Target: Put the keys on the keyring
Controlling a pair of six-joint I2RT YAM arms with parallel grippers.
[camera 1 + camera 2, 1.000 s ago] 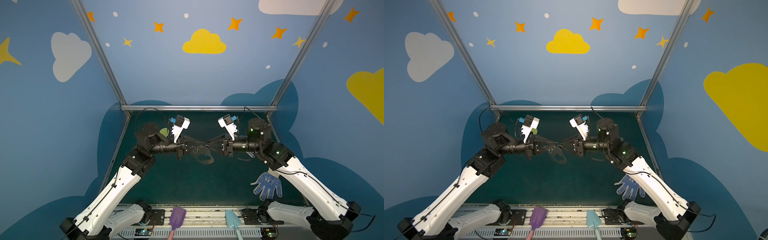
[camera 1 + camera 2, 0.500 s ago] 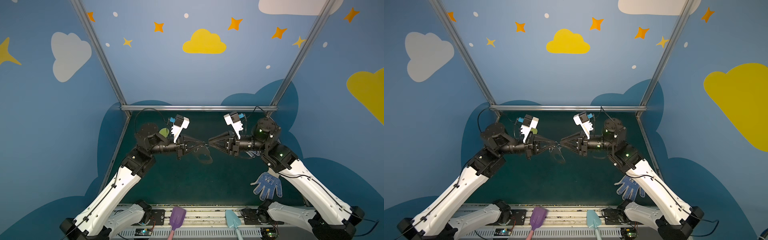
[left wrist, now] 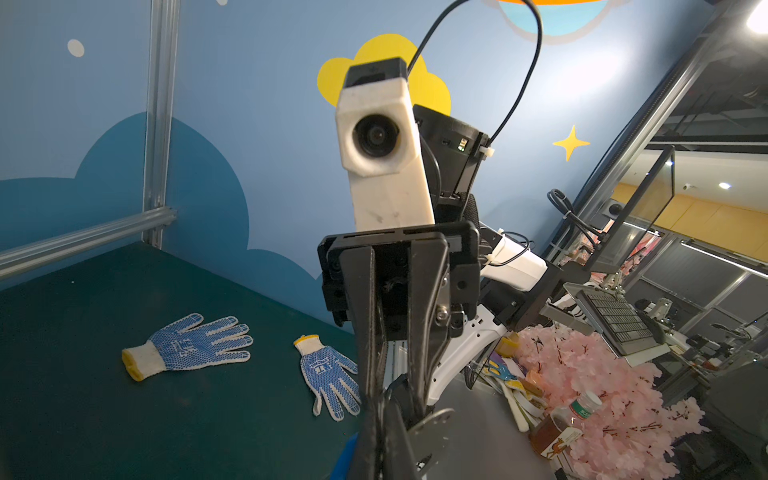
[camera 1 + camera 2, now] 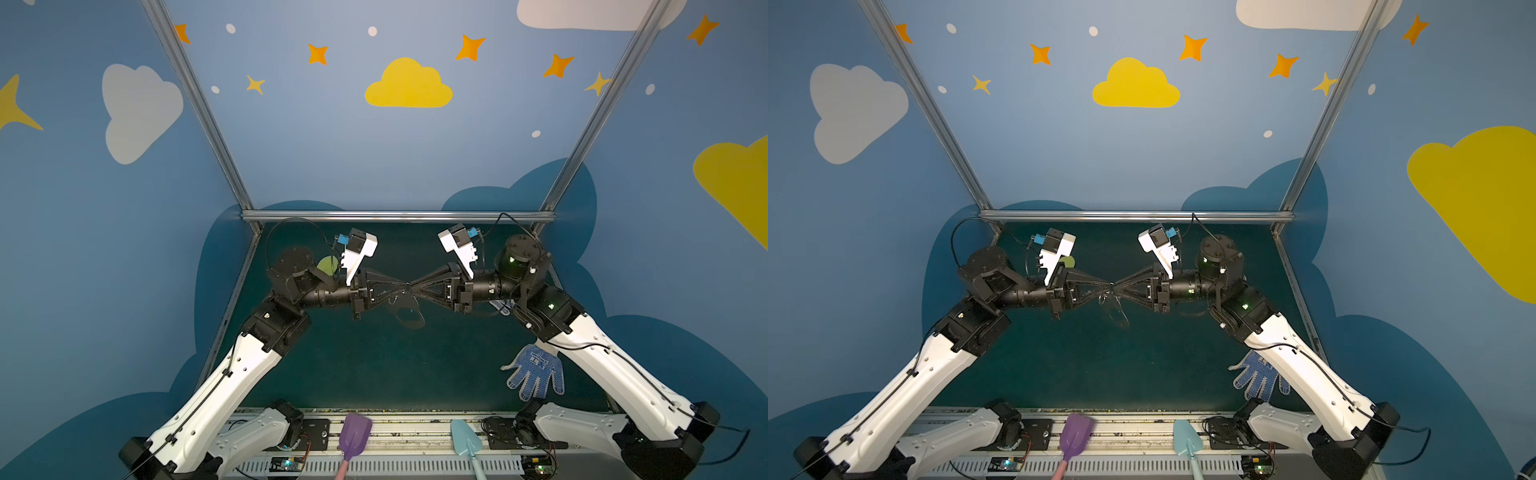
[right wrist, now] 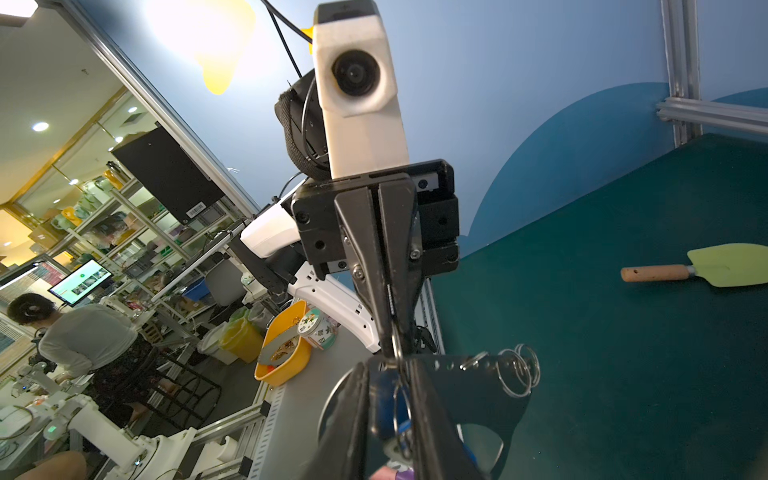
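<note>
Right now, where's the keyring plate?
In both top views the keyring hangs in mid-air at centre, just below where the left tool and right tool meet tip to tip, above the green table.

Surface: dark green mat (image 4: 374,365), bare across the middle.
Gloves: 2 white knit ones with blue dots and yellow cuffs, over on the right; 1 (image 4: 534,374) lies flat near the front, the other (image 3: 195,345) farther back, apart from it.
Green trowel: pale blade on a wooden handle (image 5: 723,268), lying at the back left.
Front rail: purple scoop (image 4: 354,434) and pale blue trowel (image 4: 466,436), well apart.
Walls: blue, with a yellow cloud (image 4: 409,85), orange stars and white clouds.
Frame: aluminium rail (image 4: 395,216) along the back edge.
Outside the booth: pink blossom (image 3: 602,399), a yellow bowl (image 5: 286,353), and a person in grey (image 5: 83,336) by a lit monitor (image 5: 81,282).
</note>
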